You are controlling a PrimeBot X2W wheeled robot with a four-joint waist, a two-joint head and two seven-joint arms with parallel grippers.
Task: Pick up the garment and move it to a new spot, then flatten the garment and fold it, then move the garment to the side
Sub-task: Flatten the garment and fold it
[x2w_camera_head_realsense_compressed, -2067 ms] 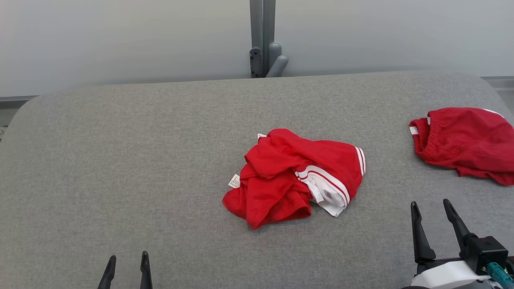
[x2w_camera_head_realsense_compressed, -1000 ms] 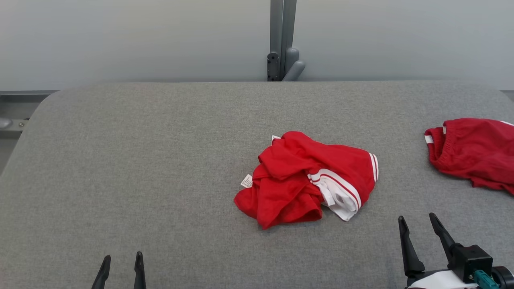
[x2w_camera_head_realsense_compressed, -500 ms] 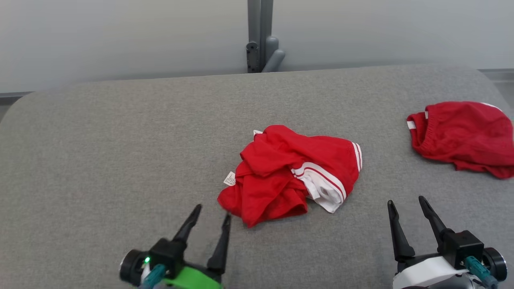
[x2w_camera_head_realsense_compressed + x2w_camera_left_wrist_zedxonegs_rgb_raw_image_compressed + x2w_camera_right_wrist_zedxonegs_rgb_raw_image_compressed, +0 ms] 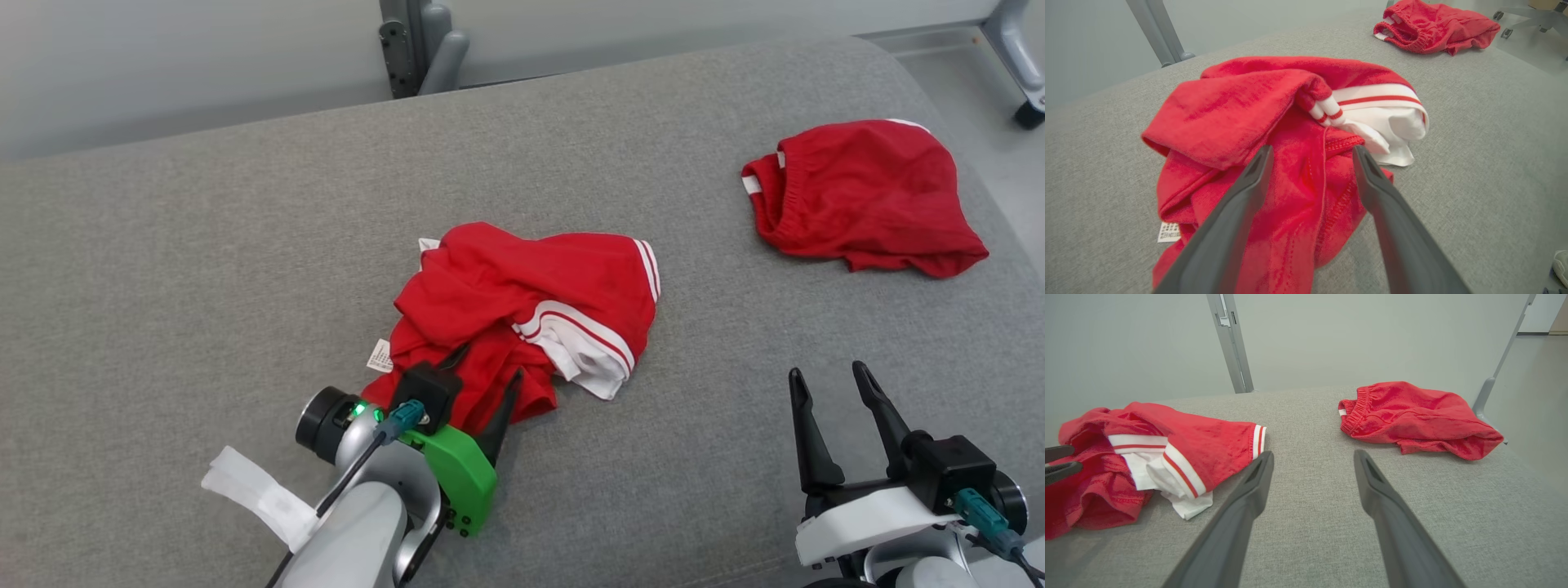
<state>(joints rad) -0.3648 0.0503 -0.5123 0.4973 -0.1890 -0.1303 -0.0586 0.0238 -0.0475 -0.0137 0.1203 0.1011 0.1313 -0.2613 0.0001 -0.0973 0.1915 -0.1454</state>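
Observation:
The garment [image 4: 531,286] is a crumpled red piece with white striped trim and a small white label, lying mid-table. My left gripper [image 4: 488,365] is open at its near left edge, its fingers straddling a red fold [image 4: 1306,179]; nothing is pinched. From the left wrist the garment [image 4: 1241,106] bunches up just beyond the left gripper [image 4: 1311,149]. My right gripper [image 4: 827,371] stands open over bare fabric to the garment's right, apart from it. From the right wrist, the right gripper [image 4: 1313,454] points between the garment [image 4: 1208,437] and another red piece.
A second red garment [image 4: 857,188] with an elastic waistband lies at the far right of the grey padded table [image 4: 204,245]. A grey post [image 4: 408,41] rises behind the table's far edge. A chair caster [image 4: 1027,114] stands on the floor beyond the right edge.
The head camera has turned, shifting the whole picture. My left arm has reached forward from the near edge to the garment's near side. The garment lies as before; the right gripper stays open.

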